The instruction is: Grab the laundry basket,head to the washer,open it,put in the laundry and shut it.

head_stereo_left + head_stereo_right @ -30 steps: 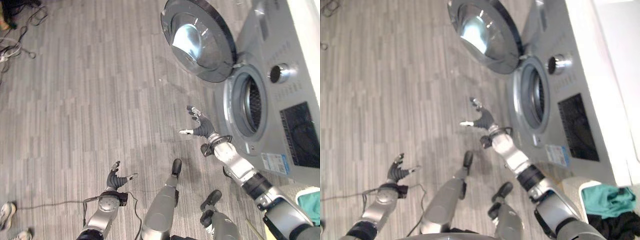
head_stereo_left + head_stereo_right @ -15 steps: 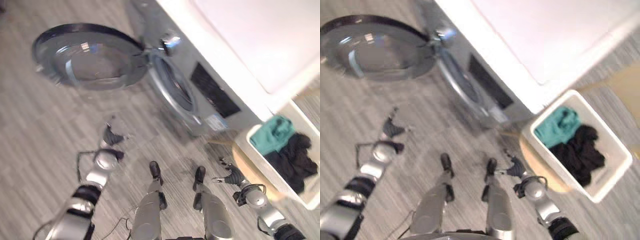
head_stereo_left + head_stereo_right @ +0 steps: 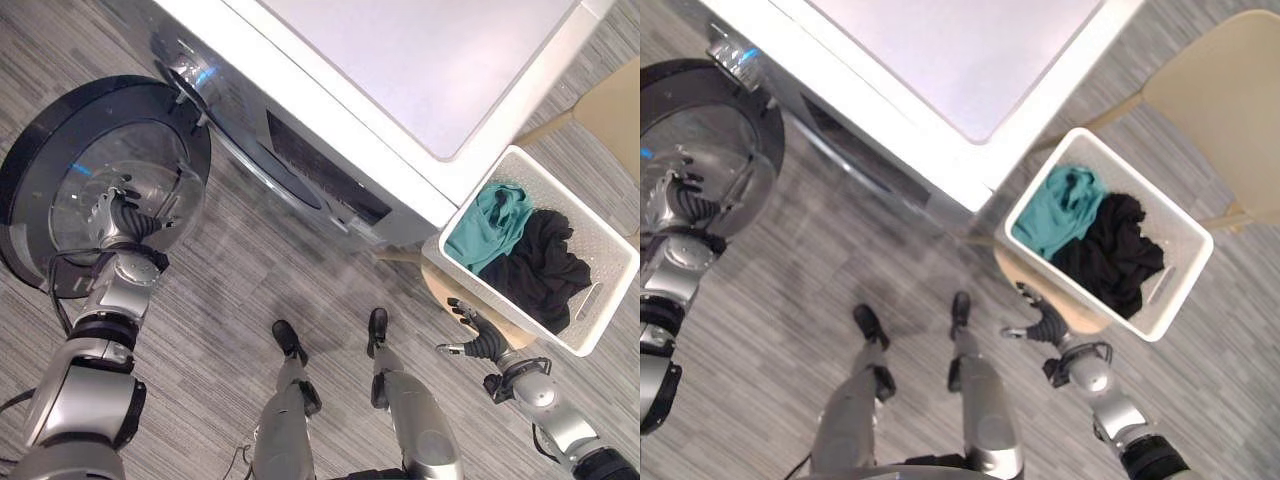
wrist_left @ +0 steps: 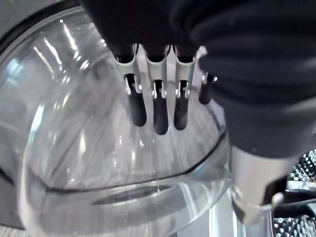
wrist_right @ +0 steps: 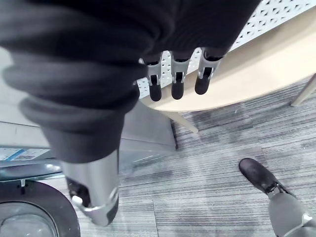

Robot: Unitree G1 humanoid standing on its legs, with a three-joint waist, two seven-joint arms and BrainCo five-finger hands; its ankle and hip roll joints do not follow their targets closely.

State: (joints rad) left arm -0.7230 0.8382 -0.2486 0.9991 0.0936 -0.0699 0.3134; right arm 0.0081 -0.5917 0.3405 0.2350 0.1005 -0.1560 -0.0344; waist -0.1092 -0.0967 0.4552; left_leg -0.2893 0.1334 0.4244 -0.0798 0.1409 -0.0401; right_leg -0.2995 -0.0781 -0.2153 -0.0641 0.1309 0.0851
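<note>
The white perforated laundry basket [image 3: 600, 302] holds a teal cloth [image 3: 490, 225] and a black cloth [image 3: 545, 265]. It rests on a round wooden seat [image 3: 447, 292] beside the washer [image 3: 420, 60]. My right hand [image 3: 482, 341] hovers open just short of the basket's near wall [image 5: 276, 15], its fingers [image 5: 177, 84] straight and holding nothing. The washer's round door [image 3: 30, 200] stands swung open on the left. My left hand [image 3: 125, 215] is open in front of the door's glass bowl [image 4: 98, 158], fingers [image 4: 160, 106] straight and close to it.
A beige chair [image 3: 1230, 120] stands behind the basket at the far right. The washer's front panel [image 3: 320, 175] faces the grey plank floor [image 3: 220, 300] between the door and the seat.
The camera has swung right, bringing the washer's top and the basket into view. My right hand has gone from beside the washer's opening down to the basket. My left hand now sits before the door glass.
</note>
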